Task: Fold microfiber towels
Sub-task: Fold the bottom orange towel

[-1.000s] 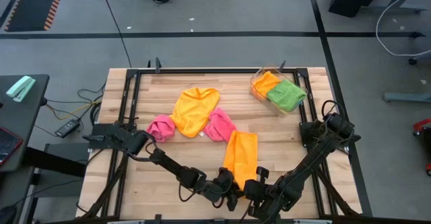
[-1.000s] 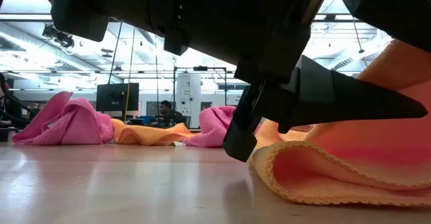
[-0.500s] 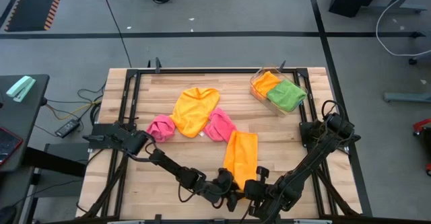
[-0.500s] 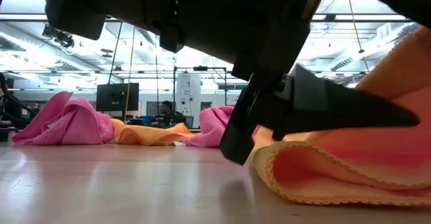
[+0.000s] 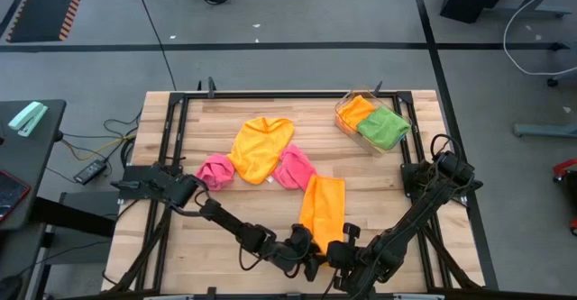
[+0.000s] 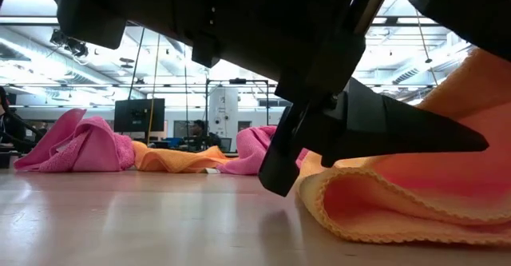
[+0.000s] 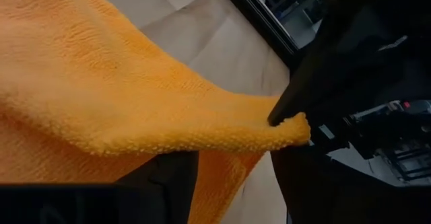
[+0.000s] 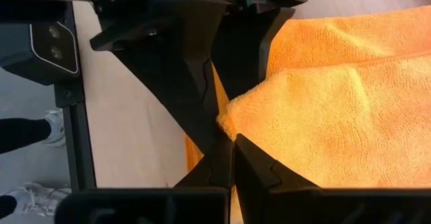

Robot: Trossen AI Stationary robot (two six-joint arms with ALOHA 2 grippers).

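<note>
Near the table's [image 5: 180,237] front edge lay the folded orange towel [image 5: 322,208]. The right gripper [image 8: 225,140] was clamped on its near corner; the left gripper [image 5: 308,260] stood beside it, fingers parted.

An orange towel [image 5: 322,212] is laid lengthwise near the front edge. Both grippers, left [image 5: 311,262] and right [image 5: 335,257], are gathered at its near end.

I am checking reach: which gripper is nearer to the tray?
Right. The right gripper sits below the tray, at the near edge; the left gripper lies farther left.
</note>
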